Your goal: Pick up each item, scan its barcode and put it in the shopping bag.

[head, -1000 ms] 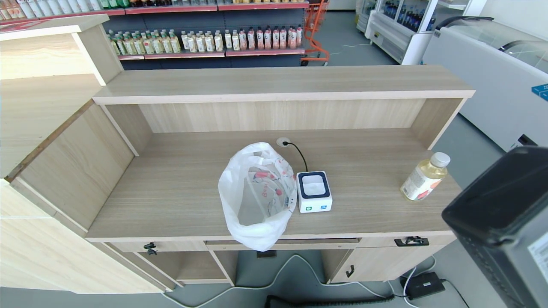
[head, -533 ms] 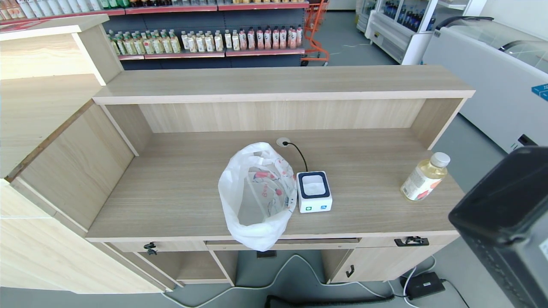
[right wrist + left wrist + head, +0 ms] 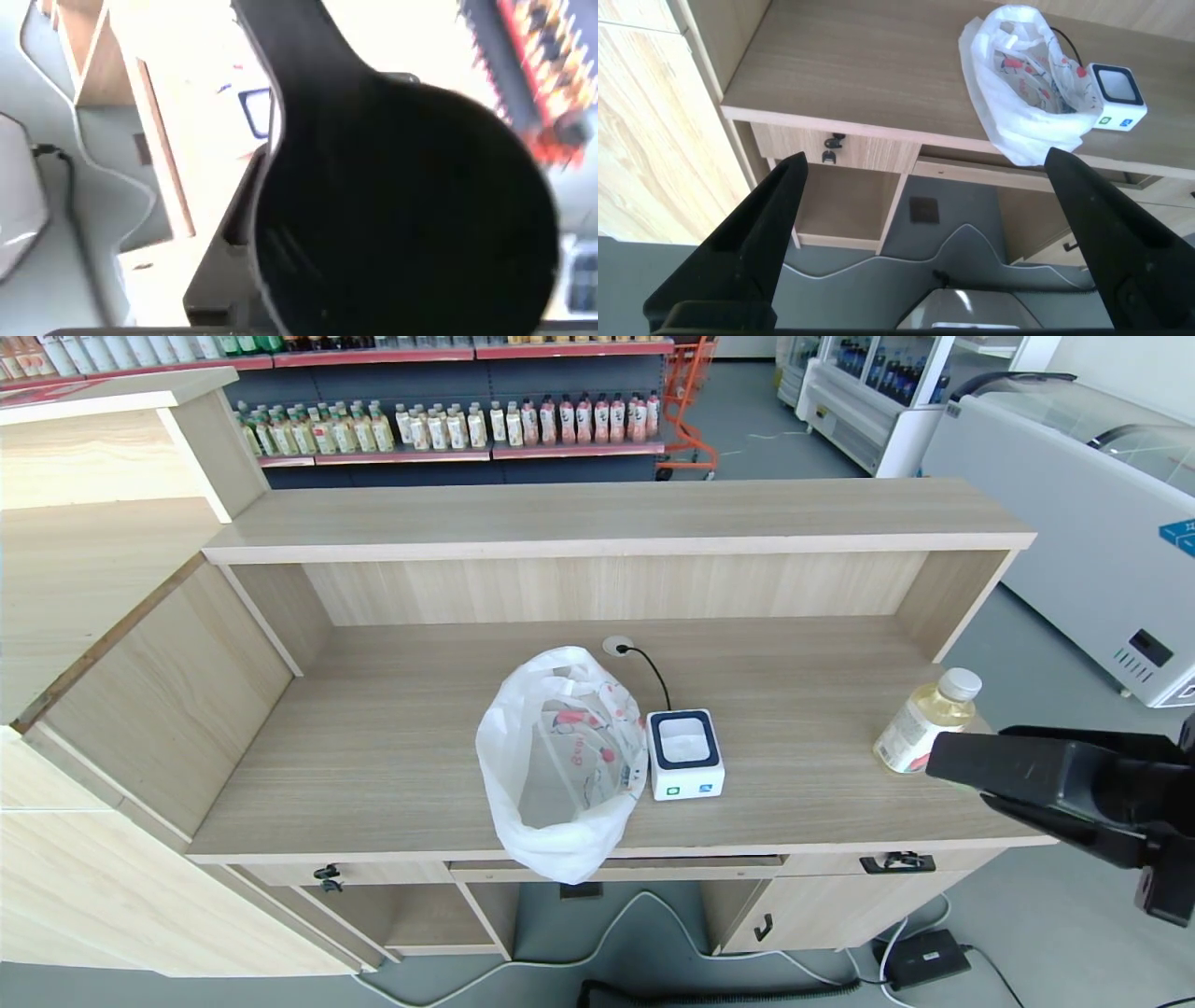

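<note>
Since a second ago our right arm has swung down out of the head view's lower corner. The right gripper point(image 3: 971, 767) now lies level, its tip overlapping the base of the bottle point(image 3: 929, 709), which stands upright just beyond it on the counter point(image 3: 373, 747). It is partly closed. The shopping bag point(image 3: 560, 756) and scanner point(image 3: 686, 753) sit side by side, well off to its left, unmoved. The left wrist view adds the left gripper point(image 3: 924, 163), fingers point(image 3: 738, 252) spread wide, above and in front of the counter's front edge, with the bag ahead of it.
</note>
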Robot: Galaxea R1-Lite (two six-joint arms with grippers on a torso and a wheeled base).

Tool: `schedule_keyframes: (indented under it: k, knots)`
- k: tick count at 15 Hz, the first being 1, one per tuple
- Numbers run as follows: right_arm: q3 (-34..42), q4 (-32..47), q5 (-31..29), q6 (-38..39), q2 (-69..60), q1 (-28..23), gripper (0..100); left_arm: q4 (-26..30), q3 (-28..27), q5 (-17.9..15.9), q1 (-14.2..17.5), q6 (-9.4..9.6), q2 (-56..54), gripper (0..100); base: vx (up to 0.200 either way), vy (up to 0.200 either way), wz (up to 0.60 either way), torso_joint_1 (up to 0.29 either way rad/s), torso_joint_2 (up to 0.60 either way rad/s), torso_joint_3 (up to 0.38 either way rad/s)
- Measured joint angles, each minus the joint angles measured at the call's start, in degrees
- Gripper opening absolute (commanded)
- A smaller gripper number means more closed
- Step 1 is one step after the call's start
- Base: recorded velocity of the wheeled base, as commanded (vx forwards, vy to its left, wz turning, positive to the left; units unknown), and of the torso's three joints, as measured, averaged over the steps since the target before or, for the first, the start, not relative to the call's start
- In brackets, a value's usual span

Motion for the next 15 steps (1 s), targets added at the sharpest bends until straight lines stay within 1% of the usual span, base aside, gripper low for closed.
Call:
schedule_keyframes:
  k: [1, 4, 5, 7, 8, 10, 12, 13, 14, 15]
  knots:
    - [0.0, 1.2, -1.4, 3.8, 0.7, -3.3, 0, 0.0, 0.0, 0.0, 0.0, 0.00, 0.0, 100, 0.000, 0.000, 0.00, 0.000, 0.00, 0.000]
    - [-0.1, 0.0, -1.8, 5.0, 3.1, -12.0, 0, 0.0, 0.0, 0.0, 0.0, 0.00, 0.0, 100, 0.000, 0.000, 0.00, 0.000, 0.00, 0.000]
    - [-0.3, -0.4, -1.8, 5.2, 3.9, -13.5, 0, 0.0, 0.0, 0.0, 0.0, 0.00, 0.0, 100, 0.000, 0.000, 0.00, 0.000, 0.00, 0.000]
    - [-0.5, -1.6, 0.5, 7.3, 5.0, -14.5, 0, 0.0, 0.0, 0.0, 0.0, 0.00, 0.0, 100, 0.000, 0.000, 0.60, 0.005, 0.01, 0.002]
    - [-0.7, -3.0, 1.4, 9.7, 5.7, -14.1, 0, 0.0, 0.0, 0.0, 0.0, 0.00, 0.0, 100, 0.000, 0.000, 0.60, -0.007, 0.00, 0.002]
    - [-1.4, -5.2, 3.5, 17.2, 7.6, -11.1, 0, 0.0, 0.0, 0.0, 0.0, 0.00, 0.0, 100, 0.000, 0.000, 0.00, 0.000, 0.00, 0.000]
    - [-4.2, -7.9, 4.0, 29.6, 11.7, -6.8, 0, 0.0, 0.0, 0.0, 0.0, 0.00, 0.0, 100, 0.000, 0.000, 0.00, 0.000, 0.00, 0.000]
    - [-6.6, -9.7, 3.9, 37.8, 14.4, -4.8, 0, -0.1, 0.0, 0.0, 0.0, 0.02, 0.0, 100, 0.000, 0.000, 0.00, 0.000, 0.00, 0.000]
    - [-9.0, -10.7, 2.6, 44.9, 17.6, -3.3, 0, 0.0, 0.0, 0.0, 0.1, 0.00, 0.0, 100, 0.000, 0.000, 0.00, 0.000, 0.00, 0.000]
    - [-11.5, -11.6, -0.2, 51.0, 20.9, -2.1, 0, 0.0, 0.0, 0.0, 0.0, 0.00, 0.0, 100, 0.000, 0.000, 0.00, 0.000, 0.00, 0.000]
